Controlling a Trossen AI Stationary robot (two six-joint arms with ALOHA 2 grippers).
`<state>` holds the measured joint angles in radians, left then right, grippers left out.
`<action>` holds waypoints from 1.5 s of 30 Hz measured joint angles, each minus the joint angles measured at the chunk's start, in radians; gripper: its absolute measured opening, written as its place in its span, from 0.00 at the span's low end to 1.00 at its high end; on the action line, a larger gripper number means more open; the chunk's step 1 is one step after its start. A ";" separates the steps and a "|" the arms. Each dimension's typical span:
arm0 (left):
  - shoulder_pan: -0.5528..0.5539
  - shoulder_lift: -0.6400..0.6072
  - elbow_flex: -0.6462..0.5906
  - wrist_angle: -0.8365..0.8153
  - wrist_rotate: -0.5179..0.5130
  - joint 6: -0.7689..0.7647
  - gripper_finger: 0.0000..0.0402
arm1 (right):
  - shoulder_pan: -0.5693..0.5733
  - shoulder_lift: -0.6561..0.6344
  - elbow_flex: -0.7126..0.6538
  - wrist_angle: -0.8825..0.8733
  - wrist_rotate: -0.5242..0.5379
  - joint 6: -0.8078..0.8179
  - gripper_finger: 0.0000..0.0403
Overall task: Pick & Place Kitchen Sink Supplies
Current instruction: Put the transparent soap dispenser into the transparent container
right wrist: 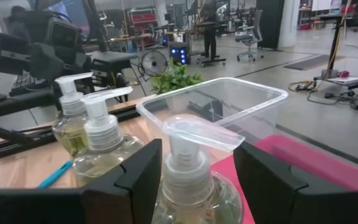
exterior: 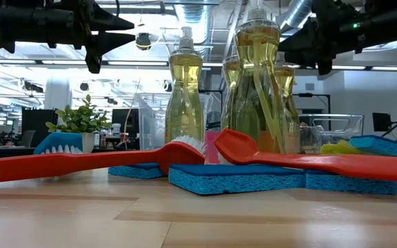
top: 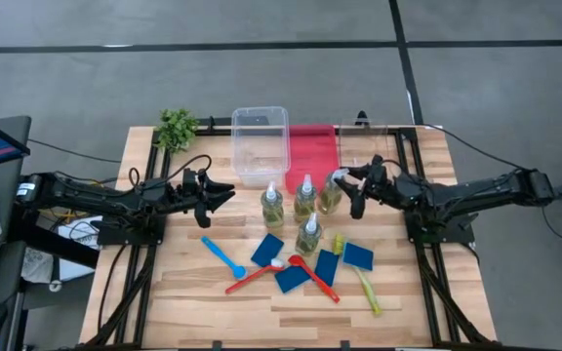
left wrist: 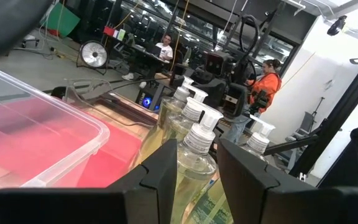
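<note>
High view, bottles: four clear bottles (top: 304,198) of yellow-green liquid stand mid-table, three in a row, one nearer the front.
High view, sponges: blue sponges (top: 357,255) lie in front of the bottles among red, blue and yellow-green brushes (top: 312,274).
High view, bins: a clear bin (top: 260,144), a red bin (top: 311,156) and another clear one sit behind the row; a small plant (top: 176,128) is at the back left.
High view, left gripper (top: 224,196): raised beside the leftmost bottle, apart from it.
High view, right gripper (top: 344,190): at the rightmost bottle's top.
Low view: both arms hang on either side of the bottles; red brushes rest across sponges.
Left wrist view: fingers (left wrist: 160,176) wide apart, a bottle's white pump between them, untouched.
Right wrist view: fingers (right wrist: 140,173) spread wide either side of a bottle top, no contact seen.
</note>
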<state>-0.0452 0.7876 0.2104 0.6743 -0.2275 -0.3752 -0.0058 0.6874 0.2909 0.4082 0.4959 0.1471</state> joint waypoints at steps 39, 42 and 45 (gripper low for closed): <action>0.000 0.000 0.000 0.000 0.000 0.000 0.29 | -0.001 0.085 -0.001 0.087 0.002 0.000 0.33; 0.000 0.000 0.000 0.000 0.000 0.000 0.29 | -0.001 0.085 0.006 0.077 0.000 0.000 0.35; 0.000 0.000 0.000 0.000 0.000 0.000 0.29 | -0.001 0.086 0.039 0.037 0.000 -0.029 0.31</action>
<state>-0.0452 0.7879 0.2100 0.6739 -0.2276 -0.3752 -0.0067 0.7731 0.3303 0.4450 0.4957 0.1183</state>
